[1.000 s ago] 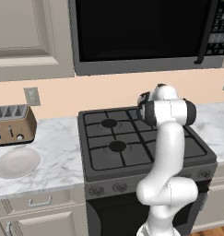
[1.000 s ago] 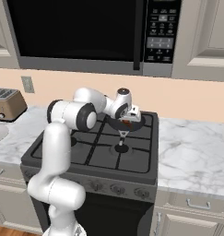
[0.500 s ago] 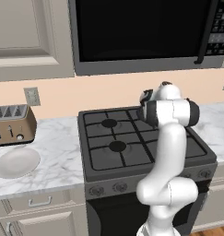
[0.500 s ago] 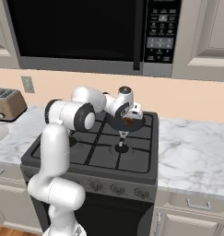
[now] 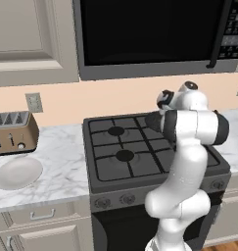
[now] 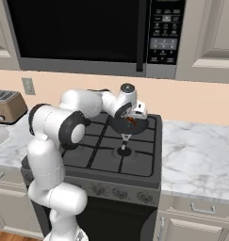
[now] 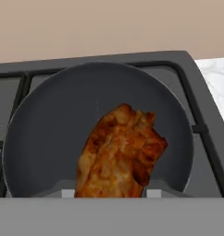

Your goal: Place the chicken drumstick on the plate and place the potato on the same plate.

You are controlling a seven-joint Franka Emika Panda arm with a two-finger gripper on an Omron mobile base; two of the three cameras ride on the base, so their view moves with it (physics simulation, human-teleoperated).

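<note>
In the left base view, one white arm (image 5: 189, 162) is rising from the lower right and bending toward the back right corner of one black stove (image 5: 135, 157) at the centre of the frame. Two burners are showing on the stove top. One toaster (image 5: 12, 132) is standing at the left edge on the marble desk (image 5: 61, 171), and one white plate (image 5: 16, 172) is lying just below it in the lower left, well apart from the arm. One microwave (image 5: 150, 34) is hanging across the top, and one wall outlet (image 5: 34, 102) is sitting at the left on the wall.

In the right base view, the arm is coming up from the lower left and reaching toward the middle of the frame. The tool (image 6: 130, 121) is hanging over one dark pan (image 6: 134, 125) on the stove's back right burner, and a small reddish-brown piece, the chicken drumstick (image 6: 131, 120), is showing at its tip. The toaster is sitting at the left edge, with a sliver of the plate below it.

In the hand view, the one chicken drumstick (image 7: 120, 154) is filling the lower centre, its bottom end meeting the lower edge where the fingertips are sitting; the tool is standing narrow, clamped onto it. The round pan (image 7: 49, 120) is lying behind it, spreading across the frame. A corner of the desk is showing at the upper right.
</note>
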